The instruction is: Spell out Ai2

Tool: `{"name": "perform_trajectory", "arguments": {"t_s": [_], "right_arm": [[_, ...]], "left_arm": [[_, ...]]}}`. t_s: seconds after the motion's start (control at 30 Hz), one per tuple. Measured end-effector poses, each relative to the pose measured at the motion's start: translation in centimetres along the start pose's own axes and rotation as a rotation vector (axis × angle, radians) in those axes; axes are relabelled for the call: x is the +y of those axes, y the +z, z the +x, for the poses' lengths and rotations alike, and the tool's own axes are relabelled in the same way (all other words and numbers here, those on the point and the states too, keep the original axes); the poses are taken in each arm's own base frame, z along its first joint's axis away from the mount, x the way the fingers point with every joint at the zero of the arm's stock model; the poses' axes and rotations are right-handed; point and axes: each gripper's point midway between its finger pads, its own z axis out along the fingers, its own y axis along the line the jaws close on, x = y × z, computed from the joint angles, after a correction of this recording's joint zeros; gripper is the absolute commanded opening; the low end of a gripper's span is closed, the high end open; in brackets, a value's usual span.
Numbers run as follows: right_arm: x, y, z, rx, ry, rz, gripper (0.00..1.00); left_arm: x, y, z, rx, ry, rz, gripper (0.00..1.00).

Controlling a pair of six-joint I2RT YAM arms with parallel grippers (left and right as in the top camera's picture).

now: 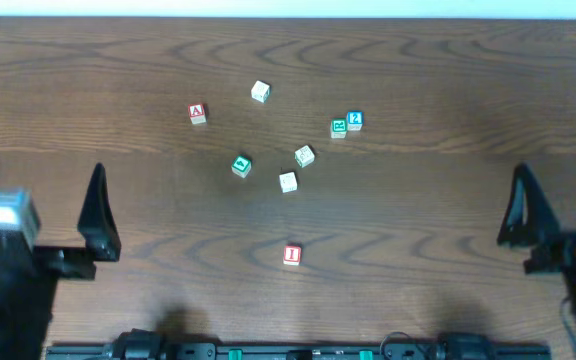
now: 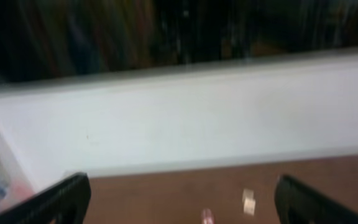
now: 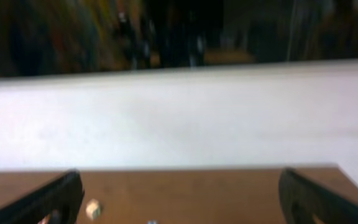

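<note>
My left gripper (image 2: 182, 202) released, jaws wide; my right gripper (image 3: 182, 199) same. A block (image 1: 198, 114) on bench (image 1: 448, 250) beyond I block (image 1: 291, 254), leftward; 2 block (image 1: 354, 121) beyond I block, rightward. All three apart.

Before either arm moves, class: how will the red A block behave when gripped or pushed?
The red A block looks a small rigid cube, so it probably slides rather than rolls. Flat faces should suit a pinch. Likely light; an off-centre nudge may spin it.

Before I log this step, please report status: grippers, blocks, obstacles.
Left gripper open, empty. Right gripper open, empty. A block, I block, 2 block scattered, unaligned. Green block beside 2 block.
</note>
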Motion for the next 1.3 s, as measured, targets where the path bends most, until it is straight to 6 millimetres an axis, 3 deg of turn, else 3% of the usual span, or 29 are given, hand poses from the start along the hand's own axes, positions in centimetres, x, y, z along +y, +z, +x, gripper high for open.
{"name": "perform_trajectory", "arguments": {"t_s": [0.13,0.27,0.5,0.87,1.07,1.3], "right_arm": [[-0.4,1.9,1.7,0.283,0.035,0.032,0.99],[-0.7,3.2,5.6,0.603,0.076,0.054,0.99],[-0.9,6.8,10.6,0.896,0.131,0.047,0.99],[-0.5,10.1,15.3,1.121,0.202,0.015,0.99],[-1.3,11.6,17.2,1.177,0.167,0.149,0.99],[-0.2,15.9,17.9,1.099,0.096,0.193,0.98]], "left_arm": [[0.1,1.3,1.1,0.262,-0.030,0.007,0.95],[0.0,2.8,4.4,0.543,-0.077,0.008,0.95],[-1.7,7.8,9.5,0.838,-0.147,0.077,0.95],[-2.3,12.7,14.1,1.039,-0.172,0.090,0.95],[-2.6,15.1,16.5,1.123,-0.179,0.092,0.95],[-2.0,20.6,17.0,1.031,-0.215,0.026,0.95]]}}
